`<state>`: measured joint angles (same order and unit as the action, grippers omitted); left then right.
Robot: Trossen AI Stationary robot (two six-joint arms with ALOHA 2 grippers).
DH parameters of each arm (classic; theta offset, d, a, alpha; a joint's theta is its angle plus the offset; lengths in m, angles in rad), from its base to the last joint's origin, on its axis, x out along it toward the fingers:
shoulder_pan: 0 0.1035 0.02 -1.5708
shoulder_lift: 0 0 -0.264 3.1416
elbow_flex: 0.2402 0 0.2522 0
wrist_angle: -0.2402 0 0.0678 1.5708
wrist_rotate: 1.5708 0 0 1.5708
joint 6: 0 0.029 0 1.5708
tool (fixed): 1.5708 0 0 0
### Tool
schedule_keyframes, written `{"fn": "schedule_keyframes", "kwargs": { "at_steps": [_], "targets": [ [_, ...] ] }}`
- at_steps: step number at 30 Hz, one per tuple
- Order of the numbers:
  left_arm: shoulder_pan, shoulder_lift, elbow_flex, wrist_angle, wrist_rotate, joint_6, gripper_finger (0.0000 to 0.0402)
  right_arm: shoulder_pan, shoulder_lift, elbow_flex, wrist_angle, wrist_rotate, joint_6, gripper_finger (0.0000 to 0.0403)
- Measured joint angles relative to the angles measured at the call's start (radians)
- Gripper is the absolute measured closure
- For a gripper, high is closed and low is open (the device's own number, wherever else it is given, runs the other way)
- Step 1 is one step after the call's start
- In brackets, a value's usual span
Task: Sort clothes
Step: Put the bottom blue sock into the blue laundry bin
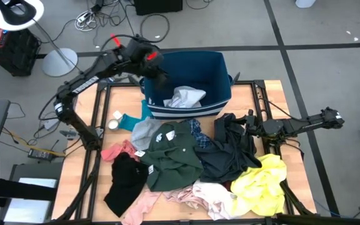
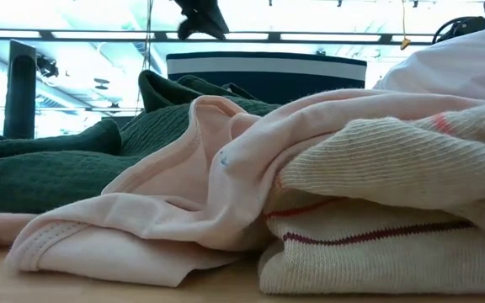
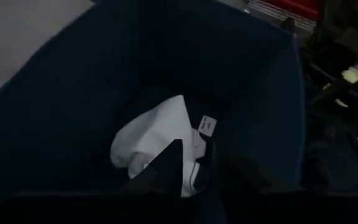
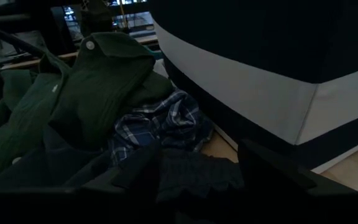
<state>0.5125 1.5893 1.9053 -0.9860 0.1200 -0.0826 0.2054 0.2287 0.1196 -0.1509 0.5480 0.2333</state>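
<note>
The clothes lie heaped on the table: a dark green shirt (image 1: 174, 153), black garments (image 1: 125, 178) (image 1: 230, 150), a yellow one (image 1: 261, 184), a pale pink one (image 1: 208, 197), a salmon one (image 1: 120, 150) and blue plaid (image 4: 160, 124). A white garment (image 3: 154, 140) lies on the floor of the navy bin (image 1: 220, 75). My left gripper (image 3: 197, 152) hangs open and empty above the bin's inside, over the white garment. My right gripper (image 4: 194, 165) is open and low at the black garment's far edge, with dark cloth (image 4: 191, 174) between its fingers. My right gripper comes in level from the table's right side. Its fingers stand on either side of a fold of dark cloth lying on the table. I cannot tell whether they touch it.
The navy bin with a white stripe (image 4: 260, 81) stands at the table's far edge. A teal cloth (image 1: 130, 120) and a grey one (image 1: 145, 131) lie left of it. In the low view a pink garment (image 2: 183, 194) and a cream ribbed one (image 2: 377, 168) fill the foreground.
</note>
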Motion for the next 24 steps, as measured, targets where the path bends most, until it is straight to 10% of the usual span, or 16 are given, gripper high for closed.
{"fn": "schedule_keyframes", "kwargs": {
  "at_steps": [11,24],
  "targets": [
    [-0.044,-0.202,-0.065,-0.192,-0.156,-0.006,0.0307,0.0,0.0,0.0,0.0,0.0,0.0,0.0187],
    [-0.069,-0.615,-0.696,-0.08,-0.285,-0.24,0.0307,0.0,0.0,0.0,0.0,0.0,0.0,0.0187]
  ]
}}
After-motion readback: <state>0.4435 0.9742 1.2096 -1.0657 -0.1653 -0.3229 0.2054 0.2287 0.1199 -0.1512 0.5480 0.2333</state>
